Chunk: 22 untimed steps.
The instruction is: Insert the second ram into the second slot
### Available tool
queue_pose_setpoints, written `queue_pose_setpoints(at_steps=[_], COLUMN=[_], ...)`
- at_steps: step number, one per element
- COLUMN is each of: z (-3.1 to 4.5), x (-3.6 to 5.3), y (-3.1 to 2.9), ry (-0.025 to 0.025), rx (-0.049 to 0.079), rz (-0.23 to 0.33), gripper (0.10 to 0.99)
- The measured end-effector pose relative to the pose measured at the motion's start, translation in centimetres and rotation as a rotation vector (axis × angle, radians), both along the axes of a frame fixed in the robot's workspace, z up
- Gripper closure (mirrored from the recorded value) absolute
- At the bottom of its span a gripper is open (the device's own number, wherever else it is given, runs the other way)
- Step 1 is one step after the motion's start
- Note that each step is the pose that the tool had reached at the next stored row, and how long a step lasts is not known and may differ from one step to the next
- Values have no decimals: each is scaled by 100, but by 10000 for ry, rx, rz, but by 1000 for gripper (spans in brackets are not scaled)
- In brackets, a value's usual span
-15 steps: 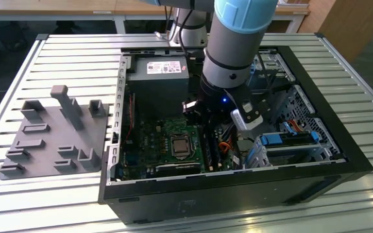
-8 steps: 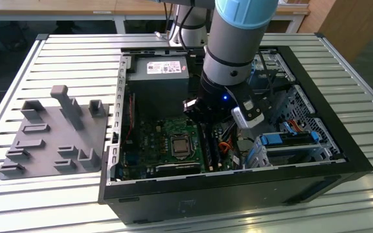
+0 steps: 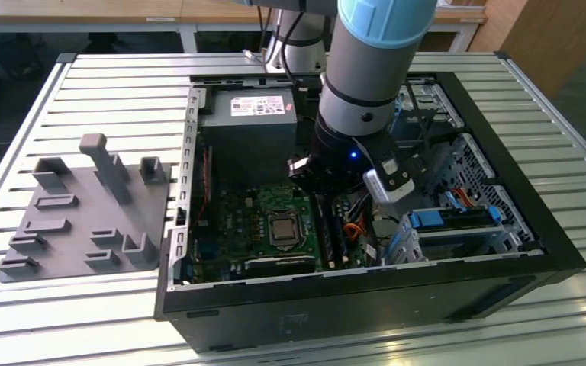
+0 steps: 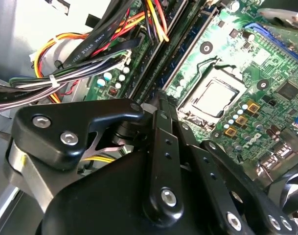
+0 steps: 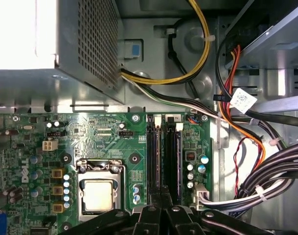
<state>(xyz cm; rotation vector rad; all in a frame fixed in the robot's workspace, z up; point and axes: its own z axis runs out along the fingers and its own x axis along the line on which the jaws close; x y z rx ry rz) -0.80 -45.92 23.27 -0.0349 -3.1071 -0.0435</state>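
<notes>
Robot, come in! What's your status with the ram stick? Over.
Gripper low over the memory slots, inside the case. Second ram: cannot tell whether held or seated. Cables beside the slots, none across.

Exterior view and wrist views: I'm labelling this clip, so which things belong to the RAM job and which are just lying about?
Job in hand: gripper, memory slots, motherboard.
Lying about: grey parts tray, power supply, cable bundle, blue drive bay.
</notes>
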Motion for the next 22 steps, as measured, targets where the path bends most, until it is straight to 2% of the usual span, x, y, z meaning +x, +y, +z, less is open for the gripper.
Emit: queue_pose_setpoints(at_steps=[18, 20, 21, 22], z=[-190, -192, -169, -177], x=[7, 8, 10, 8], y=[-1, 2, 9, 5], ry=[6, 17, 30, 23], rx=[-18, -54, -97, -74], rz=[0, 0, 0, 0], gripper=[980, 980, 980, 980])
